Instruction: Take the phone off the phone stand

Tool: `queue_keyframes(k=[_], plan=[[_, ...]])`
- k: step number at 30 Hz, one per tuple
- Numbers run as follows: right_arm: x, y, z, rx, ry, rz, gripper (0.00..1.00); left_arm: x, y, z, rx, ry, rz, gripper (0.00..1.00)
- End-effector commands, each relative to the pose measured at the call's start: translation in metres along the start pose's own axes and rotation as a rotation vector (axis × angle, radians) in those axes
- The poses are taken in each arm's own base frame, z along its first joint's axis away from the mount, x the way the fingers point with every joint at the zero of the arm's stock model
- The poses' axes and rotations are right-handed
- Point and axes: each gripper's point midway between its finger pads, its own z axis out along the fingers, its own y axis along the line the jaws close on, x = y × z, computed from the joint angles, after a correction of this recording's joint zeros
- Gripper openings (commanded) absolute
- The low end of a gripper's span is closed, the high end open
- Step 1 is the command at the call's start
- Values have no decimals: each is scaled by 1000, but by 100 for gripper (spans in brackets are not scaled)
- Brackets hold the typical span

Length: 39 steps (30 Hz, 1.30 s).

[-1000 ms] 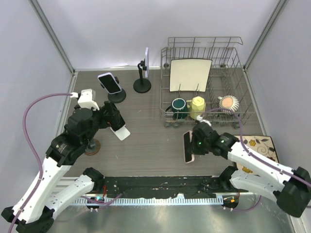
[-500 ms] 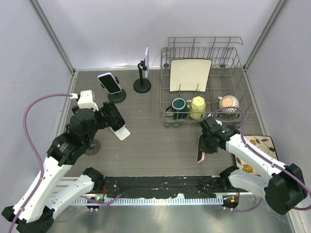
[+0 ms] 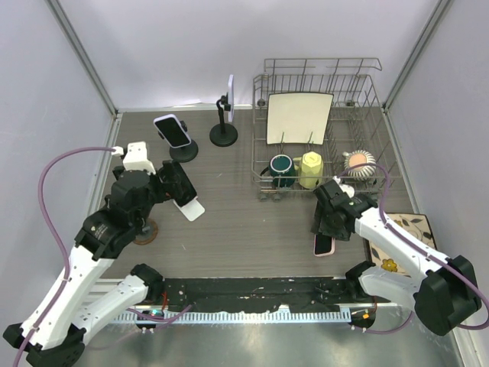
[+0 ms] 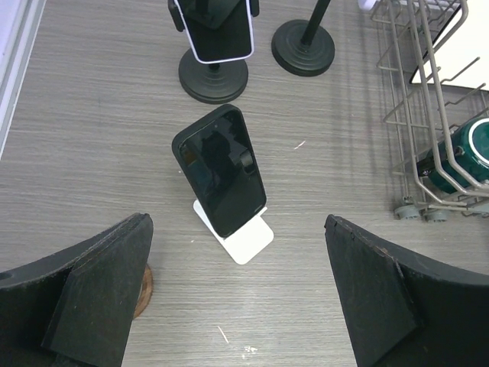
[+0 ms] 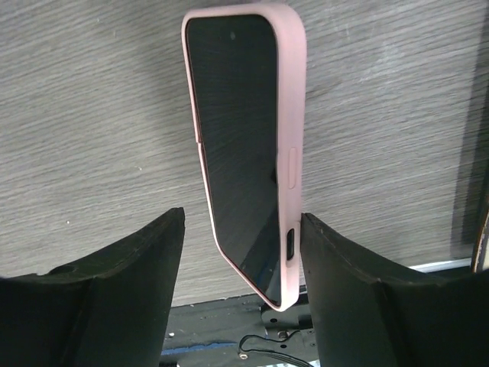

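At table's left, black phone (image 4: 220, 177) leans on its white stand (image 4: 246, 243), left gripper (image 4: 237, 229) spread wide before it (not touching). Right gripper (image 5: 243, 222) brackets pink-cased phone (image 5: 243, 138) near front edge; opening, letting it go.

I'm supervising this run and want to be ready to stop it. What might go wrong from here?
1. The pink phone sits tilted inside the right tool near the front edge of the table. The tool is opening to let it go, so it might topple or slip off.
2. The left tool hangs open before the black phone on its white stand. Pulling the phone might drag the stand along or bump the second phone stand behind it.
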Motion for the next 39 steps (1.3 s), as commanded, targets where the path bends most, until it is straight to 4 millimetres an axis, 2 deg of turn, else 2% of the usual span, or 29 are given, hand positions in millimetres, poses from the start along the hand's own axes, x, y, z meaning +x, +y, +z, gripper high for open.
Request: queue_keyframes(k=[1, 9, 13, 17, 21, 25, 30, 32, 39], plan=[[-21, 1, -8, 14, -78, 44, 69, -12, -1, 4, -12, -35, 4, 100], [-26, -2, -3, 45, -101, 72, 80, -14, -4, 7, -6, -37, 5, 100], [-24, -1, 5, 63, -77, 67, 91, -14, -5, 8, -5, -36, 5, 100], [-26, -1, 7, 79, -77, 70, 96, -14, -5, 8, -9, -37, 4, 100], [-51, 8, -12, 20, -184, 98, 100, -17, -4, 8, -14, -43, -1, 100], [-83, 18, -50, -101, -356, 123, 100, -18, -8, 12, -14, -37, -6, 100], [-110, 26, -93, -218, -518, 96, 100, -18, -13, 27, -56, -7, -31, 100], [-116, 26, -107, -259, -573, 91, 100, -19, -7, 32, -107, 1, -56, 100], [-116, 31, -121, -350, -648, 35, 99, 5, 15, 60, -302, 82, -149, 100]])
